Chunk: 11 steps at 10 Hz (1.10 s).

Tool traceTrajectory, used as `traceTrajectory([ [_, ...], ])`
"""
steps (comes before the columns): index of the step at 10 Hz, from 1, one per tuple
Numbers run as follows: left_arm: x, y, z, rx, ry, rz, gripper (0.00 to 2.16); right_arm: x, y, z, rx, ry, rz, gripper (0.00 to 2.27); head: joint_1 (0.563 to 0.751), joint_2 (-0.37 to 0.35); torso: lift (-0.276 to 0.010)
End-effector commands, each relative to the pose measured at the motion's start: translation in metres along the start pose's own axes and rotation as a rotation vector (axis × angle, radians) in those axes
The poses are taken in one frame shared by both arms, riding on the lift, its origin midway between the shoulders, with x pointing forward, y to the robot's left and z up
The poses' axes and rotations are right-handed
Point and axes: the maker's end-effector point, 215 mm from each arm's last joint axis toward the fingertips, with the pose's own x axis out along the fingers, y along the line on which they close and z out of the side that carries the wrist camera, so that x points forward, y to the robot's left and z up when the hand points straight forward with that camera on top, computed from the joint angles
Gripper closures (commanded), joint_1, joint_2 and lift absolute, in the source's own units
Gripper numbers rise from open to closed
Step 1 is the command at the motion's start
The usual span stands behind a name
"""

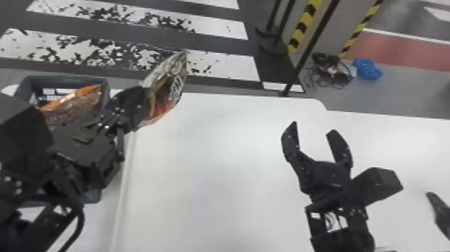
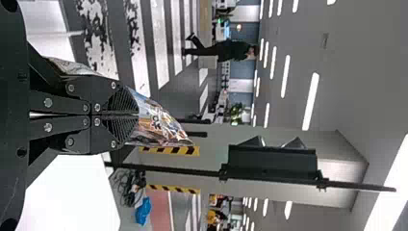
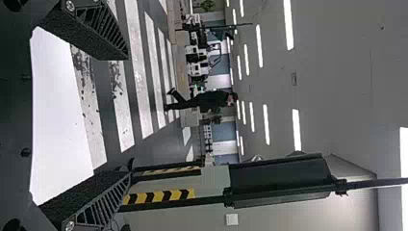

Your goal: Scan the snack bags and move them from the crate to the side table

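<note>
While the left gripper (image 2: 138, 115) is pinching the snack bag (image 1: 170, 88), probably light, slippery film (image 2: 161, 124) is jutting past its fingertips, likely wanting gentle edge-holding; the right gripper (image 1: 313, 128) is gaping wide!

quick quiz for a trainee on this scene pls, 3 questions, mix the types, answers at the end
1. Multiple choice: what is the left gripper holding?
a) a handheld scanner
b) a snack bag
c) a pen
2. True or false: the fingers of the right gripper stand apart with nothing between them.
3. Fill in the blank: the orange-edged bag is in the ____.

Key: 1 b; 2 true; 3 crate
</note>
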Motion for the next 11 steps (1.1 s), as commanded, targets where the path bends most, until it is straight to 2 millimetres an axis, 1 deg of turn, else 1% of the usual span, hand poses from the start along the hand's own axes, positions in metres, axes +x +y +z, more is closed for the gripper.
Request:
traceTrajectory([
  [1,0.027,-0.04,-0.038,-0.008,0.058,-0.065,1.78,0.007,-0.009,0.002,-0.004,-0.008,-0.015,0.07,0.695,-0.286,-0.087],
  [2,0.041,-0.063,-0.057,-0.013,0.089,-0.099,1.78,0.011,-0.016,0.006,-0.003,-0.014,-0.025,0.07,0.695,-0.326,-0.087],
  [3,0.055,-0.098,-0.078,-0.014,0.12,-0.159,1.78,0.017,-0.025,0.012,0.001,-0.027,-0.036,0.07,0.695,-0.35,-0.087],
  [4,0.062,-0.122,-0.091,0.018,0.142,-0.19,1.78,0.027,-0.032,0.017,0.017,-0.04,-0.049,0.07,0.695,-0.35,-0.087],
  [5,0.073,-0.143,-0.107,0.031,0.168,-0.217,1.78,0.032,-0.037,0.023,0.026,-0.053,-0.057,0.07,0.695,-0.35,-0.087],
  [6,0.08,-0.162,-0.129,0.057,0.203,-0.244,1.78,0.036,-0.044,0.031,0.03,-0.07,-0.071,0.07,0.695,-0.35,-0.087],
  [7,0.083,-0.175,-0.147,0.065,0.233,-0.264,1.78,0.038,-0.051,0.037,0.026,-0.081,-0.081,0.07,0.695,-0.35,-0.087],
  [8,0.09,-0.194,-0.164,0.056,0.26,-0.296,1.78,0.041,-0.054,0.041,0.031,-0.087,-0.085,0.07,0.695,-0.35,-0.087],
  [9,0.094,-0.218,-0.172,0.049,0.262,-0.339,1.78,0.042,-0.055,0.038,0.031,-0.084,-0.088,0.07,0.695,-0.35,-0.087],
  [10,0.095,-0.239,-0.183,0.044,0.28,-0.375,1.77,0.042,-0.054,0.035,0.032,-0.079,-0.086,0.07,0.695,-0.35,-0.087],
  [11,0.089,-0.256,-0.197,0.036,0.308,-0.419,1.77,0.043,-0.052,0.035,0.036,-0.08,-0.084,0.07,0.695,-0.35,-0.087],
])
